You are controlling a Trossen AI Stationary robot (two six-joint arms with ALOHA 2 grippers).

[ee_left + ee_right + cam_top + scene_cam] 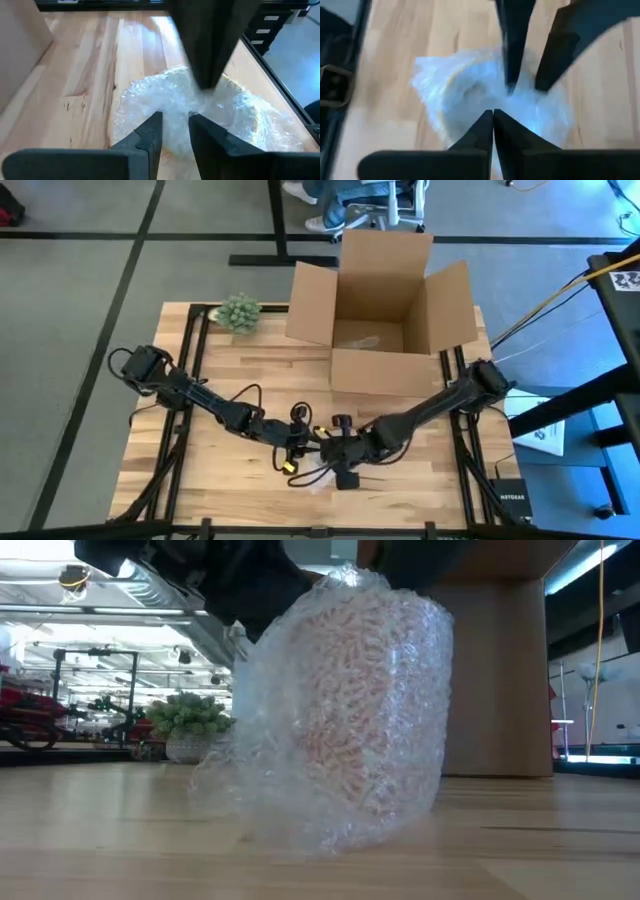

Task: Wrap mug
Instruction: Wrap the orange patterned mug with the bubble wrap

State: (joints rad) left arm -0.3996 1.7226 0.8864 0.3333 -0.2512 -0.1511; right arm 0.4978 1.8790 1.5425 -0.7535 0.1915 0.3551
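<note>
Bubble-wrapped mug (345, 710) on wooden table (120, 840), warehouse behind.

This looks like a robotics lab or workshop in a large open hall: the pale butcher-block wooden surface (250, 360) sits on a smooth grey floor (70, 310) crossed by dark lines, with yellow cables (560, 290) trailing to black equipment racks (615, 300) at one side. The low view looks past a small potted green plant (187, 725) into a long room with ceiling strip lights (60, 570) and more dark metal rigs (95, 700). An open brown cardboard box (385, 310) and a rolling office chair's base (385, 215) complete the workspace.
</note>
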